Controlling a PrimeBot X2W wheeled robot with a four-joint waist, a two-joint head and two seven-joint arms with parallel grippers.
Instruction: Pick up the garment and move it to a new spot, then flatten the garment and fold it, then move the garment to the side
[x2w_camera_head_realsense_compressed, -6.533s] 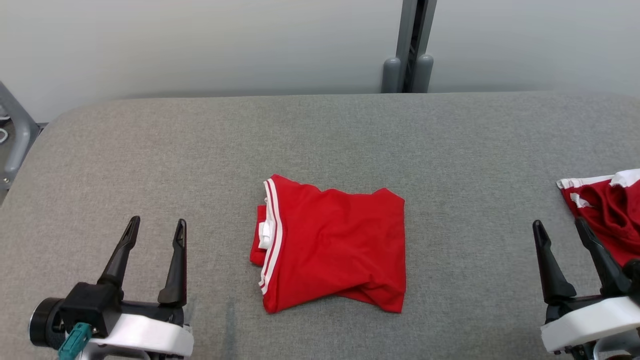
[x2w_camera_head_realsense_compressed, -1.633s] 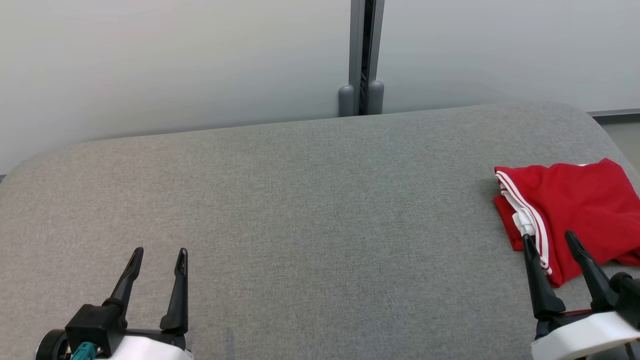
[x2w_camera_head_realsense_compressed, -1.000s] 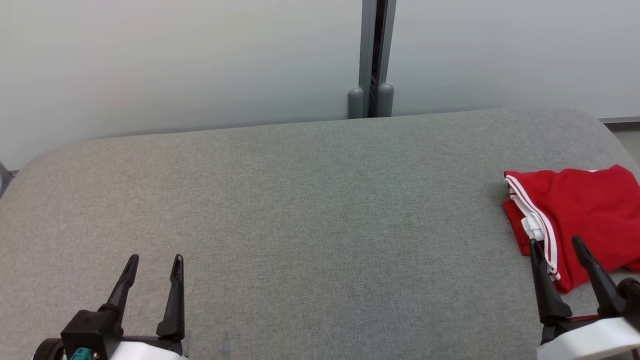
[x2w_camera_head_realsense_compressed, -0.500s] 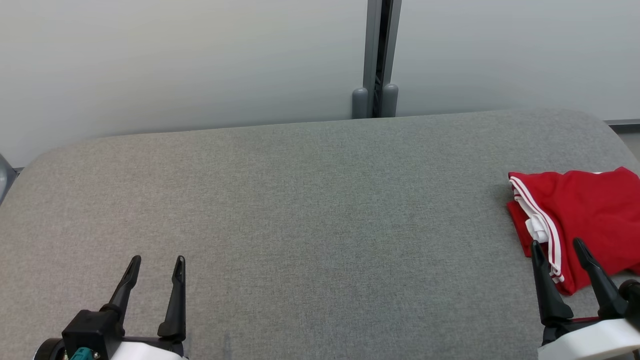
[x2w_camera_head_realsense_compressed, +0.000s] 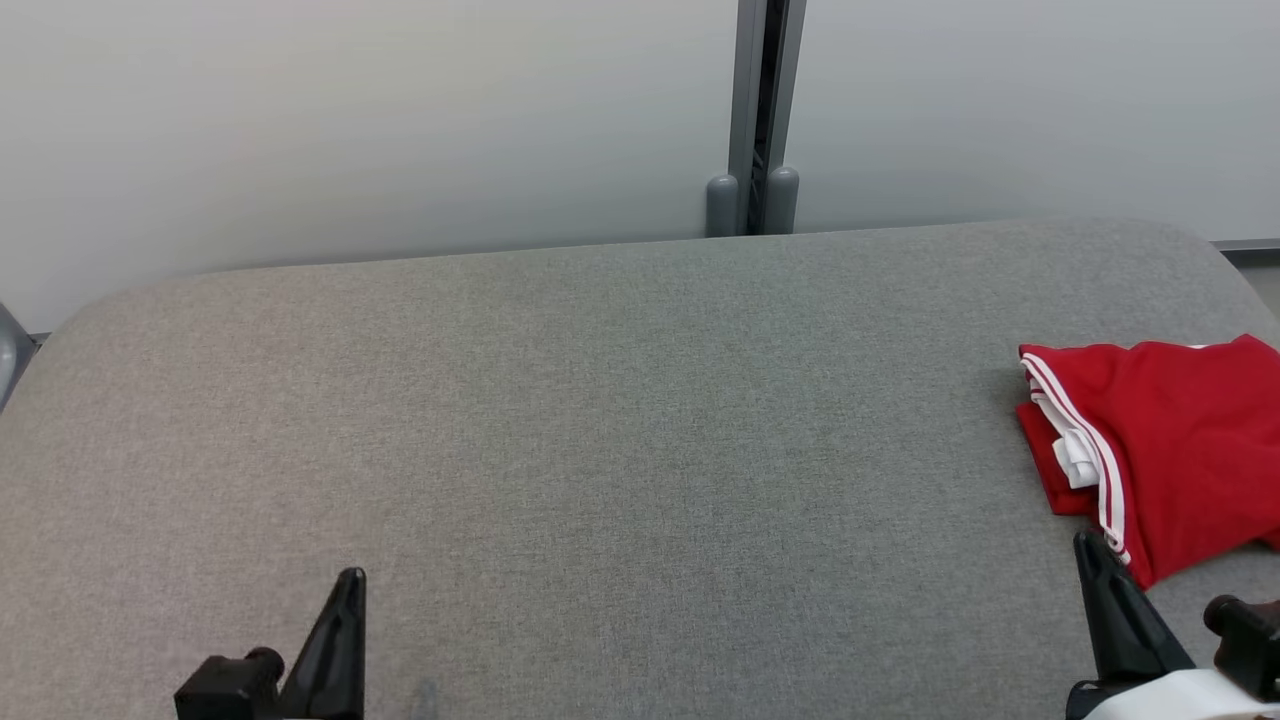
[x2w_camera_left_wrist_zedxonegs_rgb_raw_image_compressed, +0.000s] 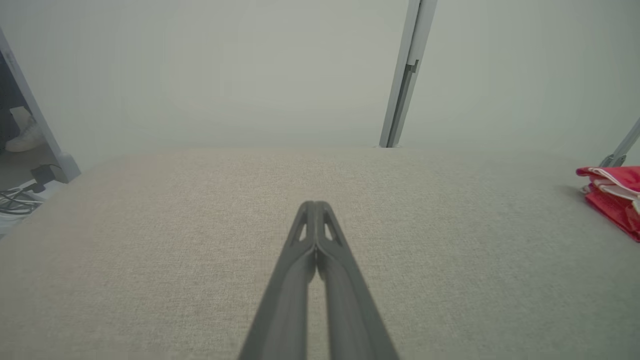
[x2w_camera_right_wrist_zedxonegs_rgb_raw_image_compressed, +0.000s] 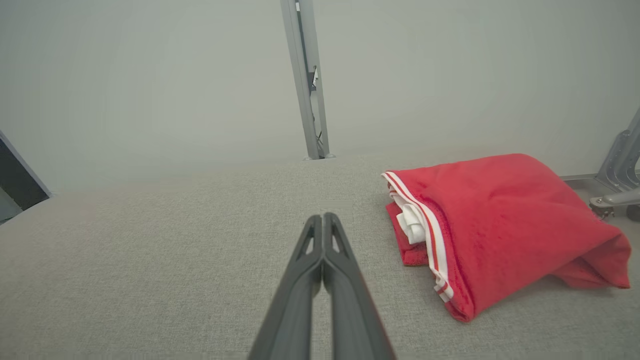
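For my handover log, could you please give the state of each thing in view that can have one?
red garment: folded, lying free at the right end of the grey table
left gripper: jaws shut, holding nothing
right gripper: jaws shut, holding nothing, apart from the garment

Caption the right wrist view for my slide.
Shut, empty right gripper over the grey table, with the folded red garment lying beside it, not touching.
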